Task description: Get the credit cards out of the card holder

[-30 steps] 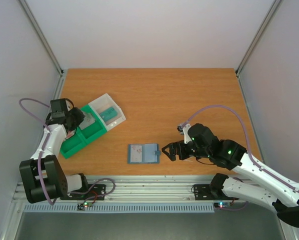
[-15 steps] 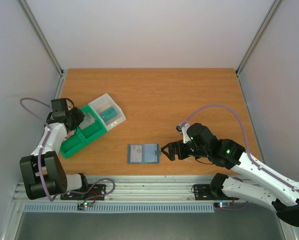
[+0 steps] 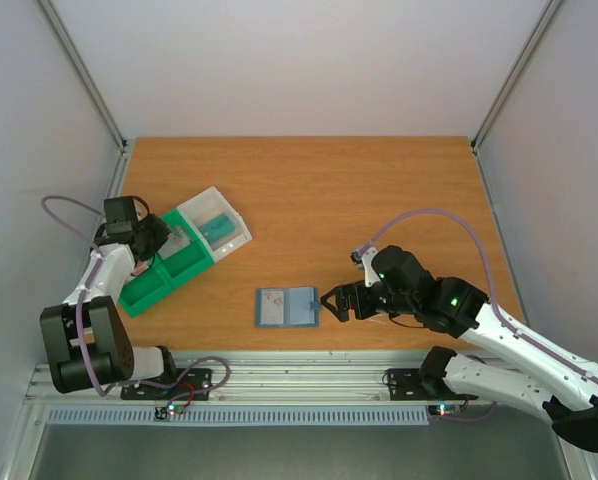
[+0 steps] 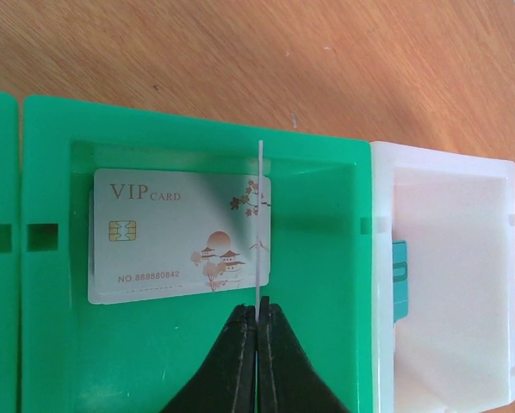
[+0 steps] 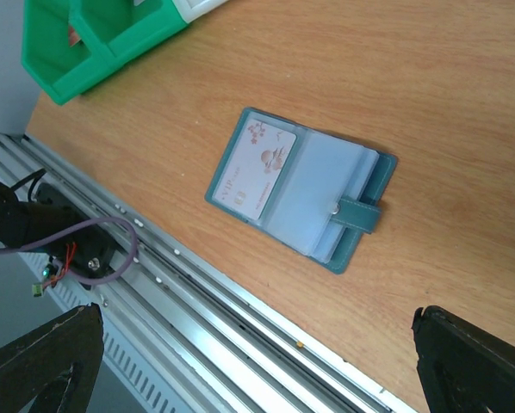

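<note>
The left claw (image 4: 258, 308) is clenched, its two black fingers pressed together on the near end of a thin white card (image 4: 262, 215) that shows only edge-on in the left wrist view. That held card hangs over a compartment of the green tray (image 4: 326, 344), above the right end of a VIP card (image 4: 180, 241) lying flat face-up on the compartment floor. Whether the two cards touch cannot be told. Just right of that compartment sits the clear box (image 4: 464, 344) with a teal block (image 4: 400, 275) against its left wall.

The right claw (image 3: 331, 302) is released, its jaws spread wide, so that in the right wrist view the fingers (image 5: 42, 361) show only at the lower corners. It hangs just right of the card holder (image 5: 326, 202) without touching it.

The card holder lies open and flat near the front edge of the bench (image 3: 329, 190), about midway along it. One pale card (image 5: 256, 168) with a reddish mark sits in the pocket of the leaf farther from the right claw, and the tab clasp (image 5: 356, 213) juts from the other leaf.

The tray sits at a slant by the bench's left edge. Bare wood runs between tray and holder, and from the holder to the far edge and the right edge.
</note>
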`<state>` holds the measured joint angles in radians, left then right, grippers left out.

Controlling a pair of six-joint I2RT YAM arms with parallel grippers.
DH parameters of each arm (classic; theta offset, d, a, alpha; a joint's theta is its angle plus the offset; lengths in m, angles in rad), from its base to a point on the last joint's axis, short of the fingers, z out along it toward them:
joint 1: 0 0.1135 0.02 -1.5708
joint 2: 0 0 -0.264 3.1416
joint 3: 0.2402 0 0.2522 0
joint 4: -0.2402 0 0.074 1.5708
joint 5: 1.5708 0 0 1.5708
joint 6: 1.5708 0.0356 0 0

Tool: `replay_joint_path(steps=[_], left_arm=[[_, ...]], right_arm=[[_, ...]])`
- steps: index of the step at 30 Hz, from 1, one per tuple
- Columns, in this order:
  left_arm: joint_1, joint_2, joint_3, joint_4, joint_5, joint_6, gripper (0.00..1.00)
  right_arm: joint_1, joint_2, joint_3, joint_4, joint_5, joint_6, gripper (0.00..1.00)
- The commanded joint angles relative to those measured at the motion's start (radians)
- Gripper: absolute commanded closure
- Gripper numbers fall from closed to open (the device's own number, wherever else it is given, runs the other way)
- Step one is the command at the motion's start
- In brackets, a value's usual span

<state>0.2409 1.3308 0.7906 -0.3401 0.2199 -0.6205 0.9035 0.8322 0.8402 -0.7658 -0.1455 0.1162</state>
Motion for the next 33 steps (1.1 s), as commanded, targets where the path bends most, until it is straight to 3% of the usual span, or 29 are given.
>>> replay_joint_path(steps=[1,17,26,33], left_arm=[[0.006,0.019,-0.002,0.062,-0.025,0.001,0.99],[0.006,0.087,-0.015,0.112,-0.046,0.008,0.99],[0.006,0.105,0.015,0.081,-0.064,0.005,0.82],[0.006,0.088,0.054,0.03,-0.072,0.008,0.77]], right_arm=[[0.005,-0.014,0.009,0.032,-0.006,0.017,0.02],[0.005,0.001,0.01,0.034,0.012,0.026,0.02],[0.005,0.003,0.011,0.025,0.019,0.025,0.01],[0.005,0.004,0.014,0.033,0.017,0.018,0.01]])
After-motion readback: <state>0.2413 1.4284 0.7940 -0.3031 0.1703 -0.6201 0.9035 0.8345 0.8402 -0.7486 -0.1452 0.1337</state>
